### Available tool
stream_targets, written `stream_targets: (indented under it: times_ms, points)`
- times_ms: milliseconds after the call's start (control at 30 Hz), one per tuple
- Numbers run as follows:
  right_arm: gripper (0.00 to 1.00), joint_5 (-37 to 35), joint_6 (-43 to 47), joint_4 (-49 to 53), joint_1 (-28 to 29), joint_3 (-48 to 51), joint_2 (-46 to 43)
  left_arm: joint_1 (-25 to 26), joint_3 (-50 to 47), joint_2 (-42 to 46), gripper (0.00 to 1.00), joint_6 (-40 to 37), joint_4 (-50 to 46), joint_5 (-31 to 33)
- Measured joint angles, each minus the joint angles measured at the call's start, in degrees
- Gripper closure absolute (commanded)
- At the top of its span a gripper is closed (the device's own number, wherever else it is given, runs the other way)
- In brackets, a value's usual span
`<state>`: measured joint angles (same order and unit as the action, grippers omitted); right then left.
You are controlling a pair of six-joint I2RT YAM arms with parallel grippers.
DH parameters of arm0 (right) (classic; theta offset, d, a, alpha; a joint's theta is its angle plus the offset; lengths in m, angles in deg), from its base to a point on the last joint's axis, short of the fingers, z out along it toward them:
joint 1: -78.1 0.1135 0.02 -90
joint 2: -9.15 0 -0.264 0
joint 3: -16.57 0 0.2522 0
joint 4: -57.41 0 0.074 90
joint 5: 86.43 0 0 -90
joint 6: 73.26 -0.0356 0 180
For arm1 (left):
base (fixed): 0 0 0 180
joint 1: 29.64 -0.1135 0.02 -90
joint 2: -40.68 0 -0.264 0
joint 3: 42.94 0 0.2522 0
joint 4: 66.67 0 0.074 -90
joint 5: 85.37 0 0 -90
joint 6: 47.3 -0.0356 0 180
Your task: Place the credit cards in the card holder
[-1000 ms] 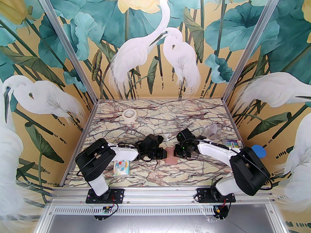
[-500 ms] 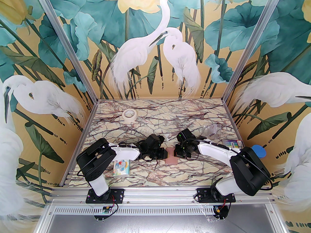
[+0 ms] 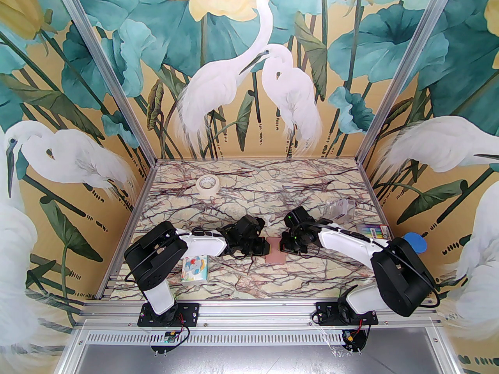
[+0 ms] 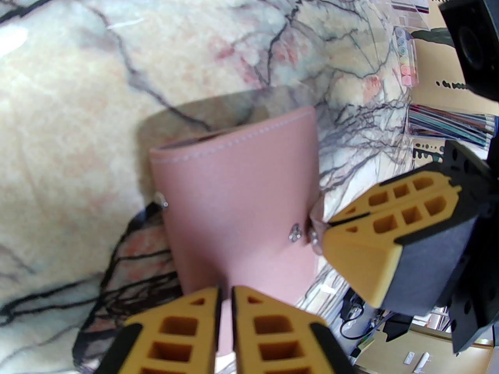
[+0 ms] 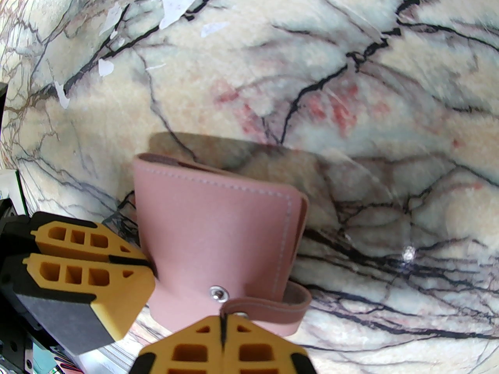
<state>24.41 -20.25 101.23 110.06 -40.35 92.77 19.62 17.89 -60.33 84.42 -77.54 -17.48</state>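
The dusty-pink card holder [image 3: 275,252] is folded shut between my two grippers, mid-table. In the left wrist view the card holder [image 4: 234,193] runs down between my left gripper [image 4: 226,306], which is shut on its near edge. My right gripper [image 4: 331,222] pinches the snap strap at the holder's side. From the right wrist, my right gripper [image 5: 223,325] is shut on the strap tab [image 5: 269,309] beside the round snap [image 5: 217,293]. My left gripper [image 5: 128,261] clamps the opposite edge of the card holder [image 5: 210,224]. The credit cards are hidden from me.
A clear plastic box [image 3: 340,209] stands at the back right, with a pack of coloured pens [image 3: 375,231] and a blue round disc [image 3: 415,243] by the right wall. A tape roll [image 3: 207,185] lies back left. The cartoon tissue pack [image 3: 196,270] sits near the left arm.
My left arm has edged slightly to the right, closing on the card holder. My right gripper has barely shifted.
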Motion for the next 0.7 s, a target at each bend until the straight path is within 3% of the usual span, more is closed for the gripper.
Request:
stream_targets:
  times_ms: [700]
  points:
    - [1.0,0.3,4.3,0.7,0.0,-1.1,-0.7,0.6,0.7,-0.2,0.87,-0.8,-1.0,1.2]
